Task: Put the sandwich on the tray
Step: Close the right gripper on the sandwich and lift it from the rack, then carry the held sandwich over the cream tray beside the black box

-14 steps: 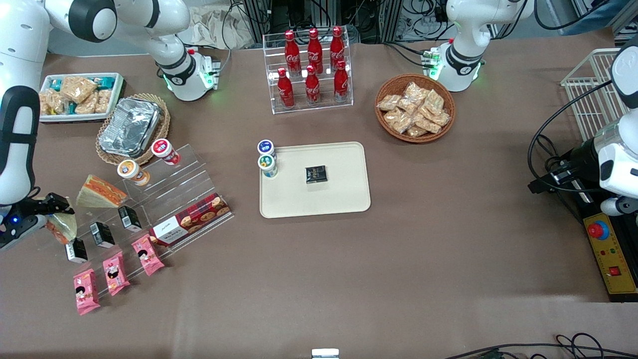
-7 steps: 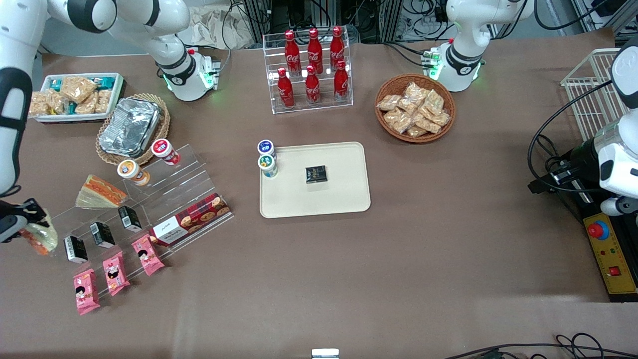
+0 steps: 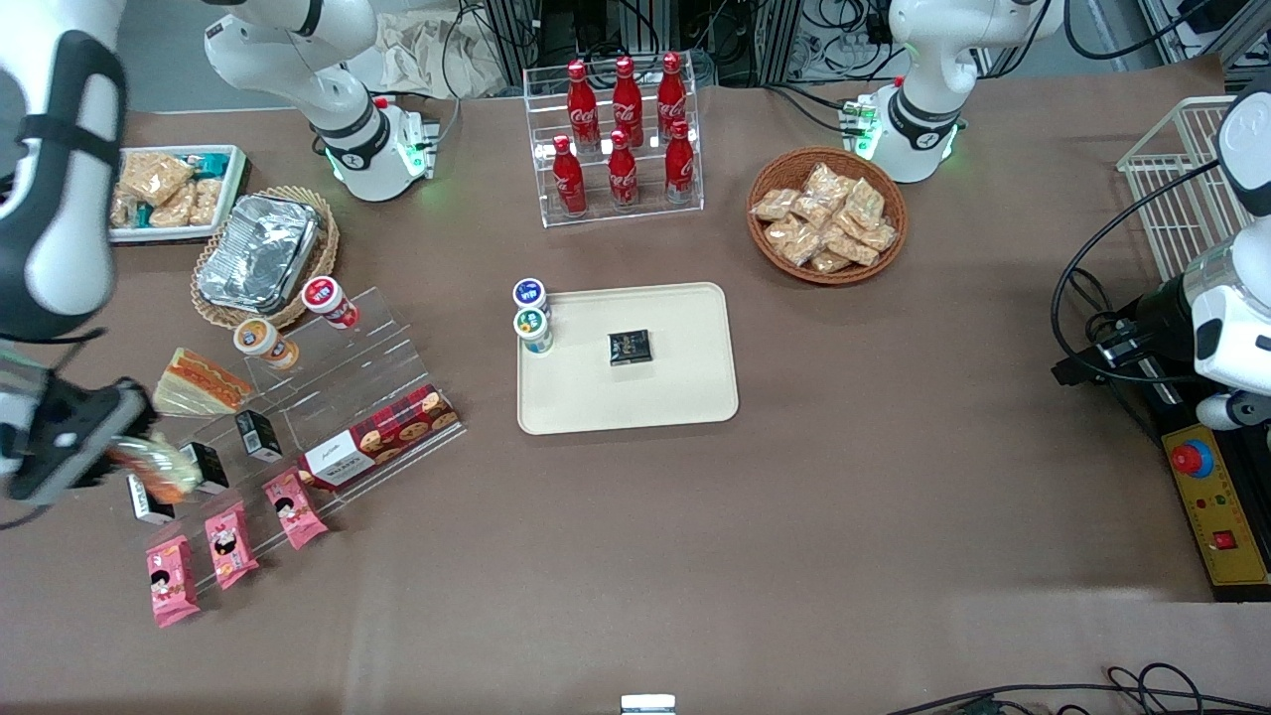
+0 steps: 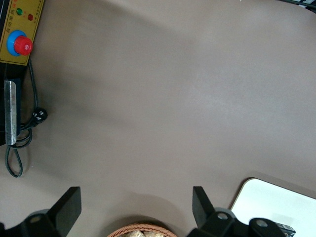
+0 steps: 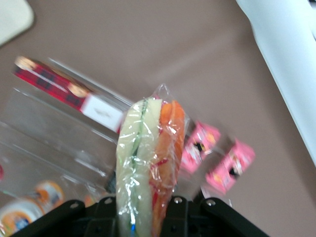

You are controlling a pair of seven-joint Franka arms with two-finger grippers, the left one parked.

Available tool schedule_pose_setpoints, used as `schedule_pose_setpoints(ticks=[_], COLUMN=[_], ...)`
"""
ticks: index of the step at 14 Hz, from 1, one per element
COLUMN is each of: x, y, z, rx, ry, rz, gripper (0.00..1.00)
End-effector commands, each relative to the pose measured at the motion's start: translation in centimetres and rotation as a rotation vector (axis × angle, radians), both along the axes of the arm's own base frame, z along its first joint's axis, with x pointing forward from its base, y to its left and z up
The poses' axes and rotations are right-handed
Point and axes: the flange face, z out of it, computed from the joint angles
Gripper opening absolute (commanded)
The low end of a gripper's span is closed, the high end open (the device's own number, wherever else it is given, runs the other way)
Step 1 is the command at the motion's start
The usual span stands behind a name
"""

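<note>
My right gripper (image 3: pixel 134 459) hangs above the clear stepped shelf (image 3: pixel 328 397) at the working arm's end of the table, shut on the sandwich (image 3: pixel 154 467). In the right wrist view the sandwich (image 5: pixel 148 163) is a clear-wrapped wedge with pale bread and an orange filling edge, clamped between the black fingers (image 5: pixel 106 212) of the gripper (image 5: pixel 144 215). The cream tray (image 3: pixel 685 397) lies at the table's middle, toward the parked arm from the gripper. On it are a small black packet (image 3: pixel 630 347) and two cups (image 3: pixel 534 330).
A second, striped sandwich wedge (image 3: pixel 197 383) rests on the shelf beside the gripper. Black boxes (image 3: pixel 260 435), pink snack packs (image 3: pixel 228 544) and a plaid cookie box (image 3: pixel 382 435) lie close by. A foil container (image 3: pixel 258 253), cola bottle rack (image 3: pixel 621 139) and snack basket (image 3: pixel 827 215) stand farther from the camera.
The gripper has risen with the sandwich and turned near the shelf, and the arm's upper links have shifted over the white snack bin.
</note>
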Motion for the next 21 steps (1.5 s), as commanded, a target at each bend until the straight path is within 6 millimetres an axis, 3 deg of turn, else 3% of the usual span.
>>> schedule_pose_setpoints(ticks=[1,4,6,8,11,14,21], x=[-0.6,-1.7,-2.6,-2.8,-3.9,-5.7,-9.6], y=[8.7,18.6,24.5,29.0,34.2,38.9,45.0], z=[-0.1,-2.6,-6.3,-10.3,-14.3,-16.6,-23.1], rx=[-0.01,0.015,0.061,0.081,0.078,0.064,0.007], ry=[0.02,0.057,0.109,0.111,0.096,0.065,0.09], rz=[0.13,0.184,0.228,0.276,0.349,0.413,0.457], gripper=[0.0,0.0,0.0,0.0,0.0,0.0,0.0])
